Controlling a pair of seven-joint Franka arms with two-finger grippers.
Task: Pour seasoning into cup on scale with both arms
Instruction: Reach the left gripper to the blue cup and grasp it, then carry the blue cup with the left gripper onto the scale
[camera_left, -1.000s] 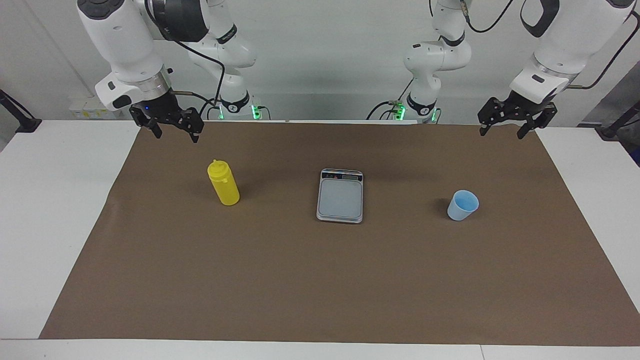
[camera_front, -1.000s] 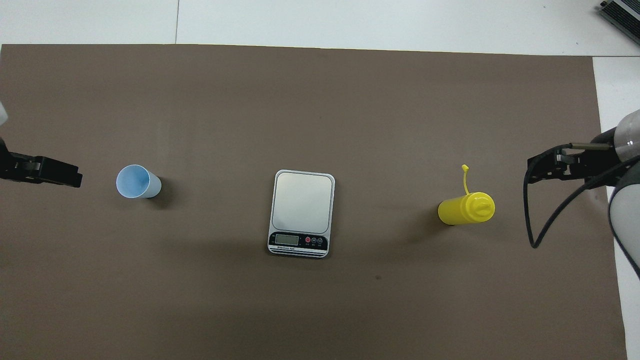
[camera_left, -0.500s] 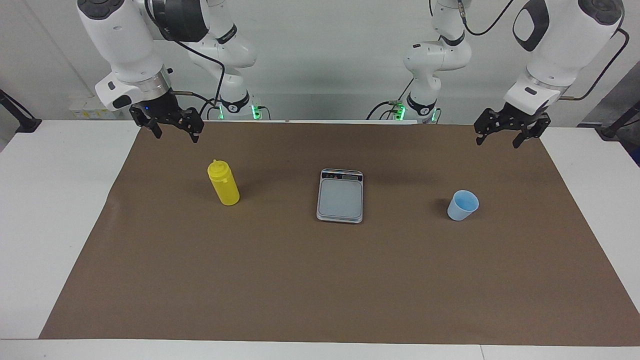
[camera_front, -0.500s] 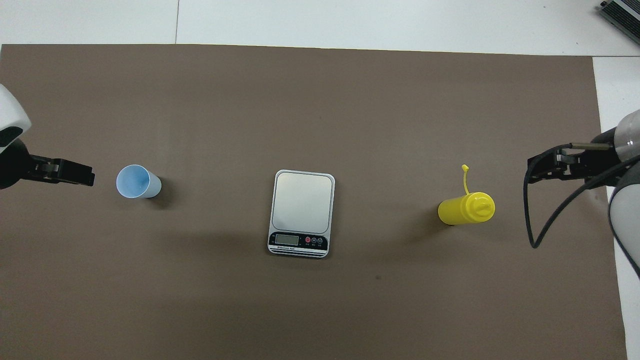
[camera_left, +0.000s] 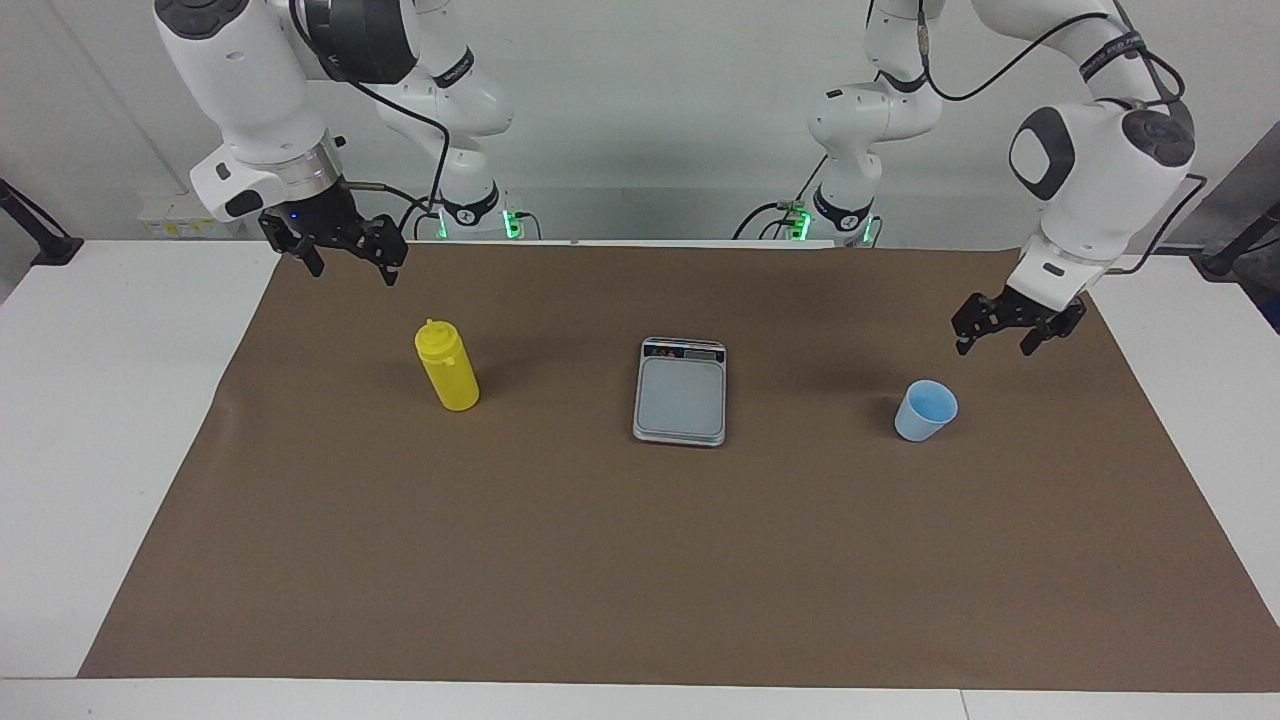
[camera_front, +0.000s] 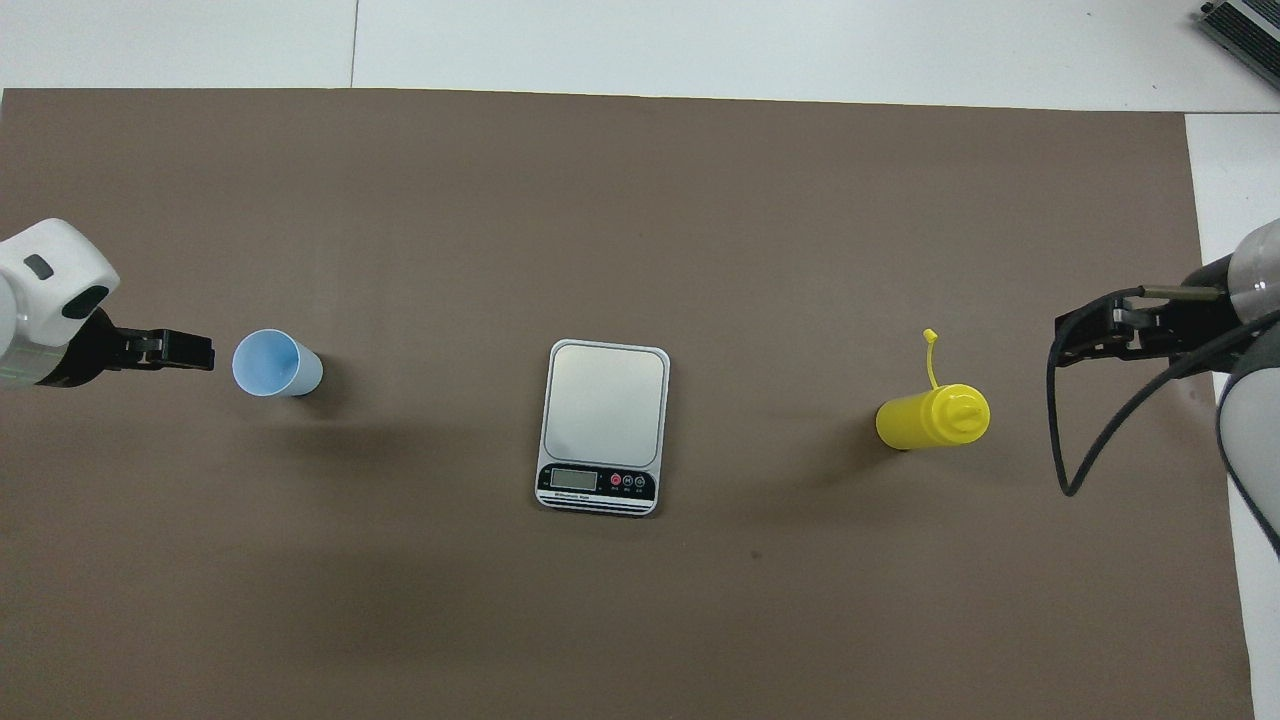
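Note:
The light blue cup (camera_left: 925, 410) (camera_front: 270, 363) stands upright on the brown mat toward the left arm's end of the table. My left gripper (camera_left: 995, 347) (camera_front: 200, 351) hangs open over the mat just beside the cup, apart from it and holding nothing. The silver-grey scale (camera_left: 681, 392) (camera_front: 604, 425) lies mid-table, its plate bare. Toward the right arm's end, the yellow seasoning bottle (camera_left: 447, 366) (camera_front: 935, 417) stands upright with its tethered cap tip off. My right gripper (camera_left: 354, 273) (camera_front: 1065, 342) waits open and high over the mat's edge, well away from the bottle.
A brown mat (camera_left: 640, 560) covers most of the white table (camera_left: 100, 400). A black cable (camera_front: 1060, 440) loops down from the right arm's wrist. A grey device corner (camera_front: 1245, 25) shows at the table's farthest corner on the right arm's end.
The left arm has swung down and in toward the cup, its open gripper still well above the table. The right arm, bottle, scale and cup have not moved.

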